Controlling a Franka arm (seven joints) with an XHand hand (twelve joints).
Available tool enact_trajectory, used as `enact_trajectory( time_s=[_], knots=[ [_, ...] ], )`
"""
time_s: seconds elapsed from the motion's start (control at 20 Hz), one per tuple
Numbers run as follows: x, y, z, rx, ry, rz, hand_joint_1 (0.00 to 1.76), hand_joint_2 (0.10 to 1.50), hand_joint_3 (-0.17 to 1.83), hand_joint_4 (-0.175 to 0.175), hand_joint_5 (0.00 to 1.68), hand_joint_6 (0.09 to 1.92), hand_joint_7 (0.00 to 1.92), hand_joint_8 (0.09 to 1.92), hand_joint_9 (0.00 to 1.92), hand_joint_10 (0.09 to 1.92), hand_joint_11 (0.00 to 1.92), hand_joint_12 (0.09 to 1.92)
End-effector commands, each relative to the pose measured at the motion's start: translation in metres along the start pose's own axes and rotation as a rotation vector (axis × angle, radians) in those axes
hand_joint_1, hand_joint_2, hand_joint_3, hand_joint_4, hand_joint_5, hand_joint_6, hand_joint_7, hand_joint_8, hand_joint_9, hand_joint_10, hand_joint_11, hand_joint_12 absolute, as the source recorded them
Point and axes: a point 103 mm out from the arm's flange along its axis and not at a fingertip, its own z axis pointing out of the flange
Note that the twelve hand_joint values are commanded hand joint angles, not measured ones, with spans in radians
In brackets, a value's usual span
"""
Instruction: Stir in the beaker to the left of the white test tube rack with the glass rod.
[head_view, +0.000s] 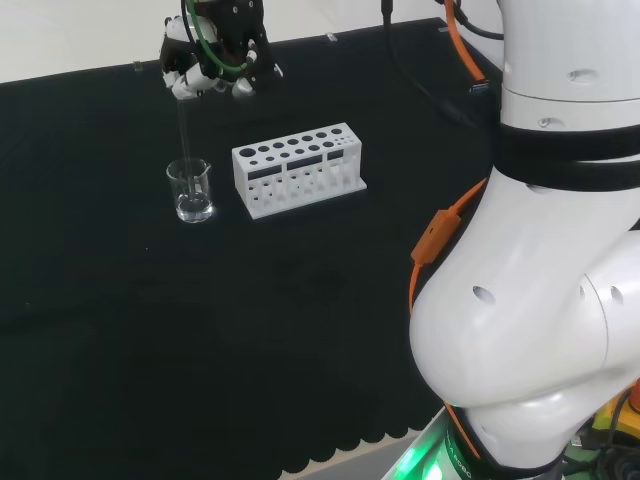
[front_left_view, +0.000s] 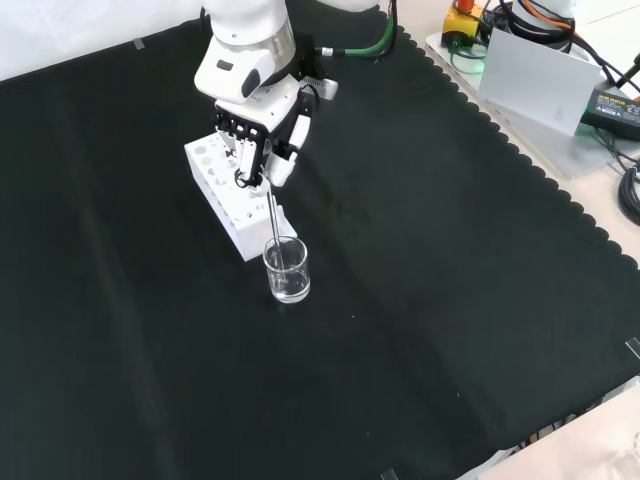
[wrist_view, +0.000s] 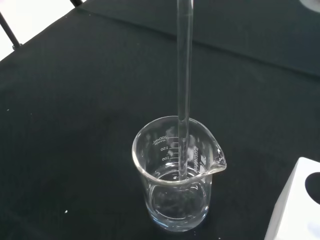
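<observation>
Fingers of robot hand (front_left_view: 262, 135) (curled, pointing down) pinch glass rod (wrist_view: 184, 95) dipping into beaker (wrist_view: 176, 182).

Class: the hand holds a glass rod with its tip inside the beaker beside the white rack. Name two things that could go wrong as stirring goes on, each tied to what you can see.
1. The rod reaches down inside the beaker near its wall; a wide stir may knock the wall and tip or slide the beaker on the cloth.
2. The beaker stands close to the rack; if pushed, glass may strike it.
3. The hand pinches the rod only at its top, so the rod could slip or swing.
</observation>
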Motion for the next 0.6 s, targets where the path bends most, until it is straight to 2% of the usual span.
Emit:
enact_trajectory(
  time_s=[0.05, 0.4, 0.6],
  knots=[
    [0.002, 0.005, -0.005, -0.003, -0.002, -0.011, 1.18, 1.15, -0.17, -0.175, 1.09, 0.89, 1.55, 0.74, 1.75, 0.57, 1.69, 0.92],
    [-0.01, 0.009, -0.009, 0.004, -0.003, -0.014, 1.18, 1.15, -0.17, -0.175, 1.09, 0.89, 1.56, 0.74, 1.75, 0.57, 1.69, 0.92],
    [-0.018, 0.002, -0.011, 0.01, -0.001, -0.001, 1.18, 1.15, -0.17, -0.175, 1.09, 0.89, 1.56, 0.74, 1.75, 0.57, 1.69, 0.92]
  ],
)
